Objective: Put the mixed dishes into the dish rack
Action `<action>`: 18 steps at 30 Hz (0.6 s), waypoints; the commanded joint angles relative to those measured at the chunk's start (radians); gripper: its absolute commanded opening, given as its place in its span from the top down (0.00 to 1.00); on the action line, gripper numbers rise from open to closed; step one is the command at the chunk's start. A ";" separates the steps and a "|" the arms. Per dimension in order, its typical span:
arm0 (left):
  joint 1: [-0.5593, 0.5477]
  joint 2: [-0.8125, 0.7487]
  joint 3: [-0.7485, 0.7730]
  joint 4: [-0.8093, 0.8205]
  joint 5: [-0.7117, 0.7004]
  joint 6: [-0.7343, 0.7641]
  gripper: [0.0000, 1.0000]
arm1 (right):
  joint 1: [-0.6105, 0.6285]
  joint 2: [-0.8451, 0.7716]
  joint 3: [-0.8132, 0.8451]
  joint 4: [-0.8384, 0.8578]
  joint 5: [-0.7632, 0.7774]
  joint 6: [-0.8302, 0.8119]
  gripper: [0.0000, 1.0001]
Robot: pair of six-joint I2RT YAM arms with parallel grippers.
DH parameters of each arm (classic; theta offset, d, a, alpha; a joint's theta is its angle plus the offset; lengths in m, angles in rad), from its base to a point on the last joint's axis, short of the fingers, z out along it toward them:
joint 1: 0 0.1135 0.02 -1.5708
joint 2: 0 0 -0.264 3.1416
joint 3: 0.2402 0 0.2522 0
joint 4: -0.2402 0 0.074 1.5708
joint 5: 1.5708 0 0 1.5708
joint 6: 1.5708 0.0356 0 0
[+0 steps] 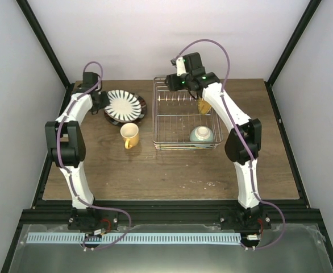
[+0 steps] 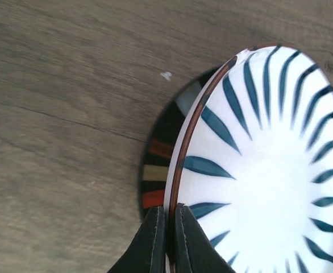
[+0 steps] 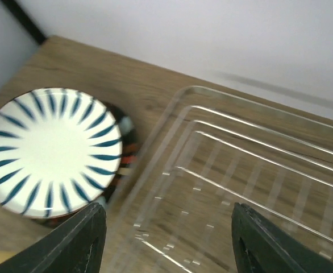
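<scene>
The white plate with black radial stripes [image 1: 125, 104] lies on the dark-rimmed plate [image 1: 119, 120] at the back left. My left gripper [image 1: 102, 102] is shut on its left rim; in the left wrist view the gripper [image 2: 169, 227] pinches the brown rim of the striped plate [image 2: 269, 170], which is tilted up off the dark plate [image 2: 155, 170]. The yellow mug [image 1: 130, 135] stands near it. The dish rack [image 1: 172, 122] holds the pale green bowl [image 1: 202, 135] and the upright yellow-orange plate [image 1: 204, 106]. My right gripper [image 1: 173, 85] hovers open and empty over the rack's far left corner [image 3: 223, 170].
The right wrist view also shows the striped plate [image 3: 47, 151] left of the rack. Black frame posts stand at the table's back corners, and the white back wall is close behind the rack.
</scene>
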 commanded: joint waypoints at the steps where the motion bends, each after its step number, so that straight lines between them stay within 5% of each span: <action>1: 0.023 -0.095 -0.016 -0.002 0.018 0.010 1.00 | 0.029 0.066 0.071 0.058 -0.277 0.043 0.38; 13: 0.035 -0.144 -0.032 -0.027 0.072 0.001 1.00 | 0.080 0.160 0.105 0.111 -0.514 0.096 0.34; 18: 0.036 -0.136 -0.085 -0.022 0.082 -0.015 1.00 | 0.099 0.157 0.103 0.089 -0.473 0.070 0.34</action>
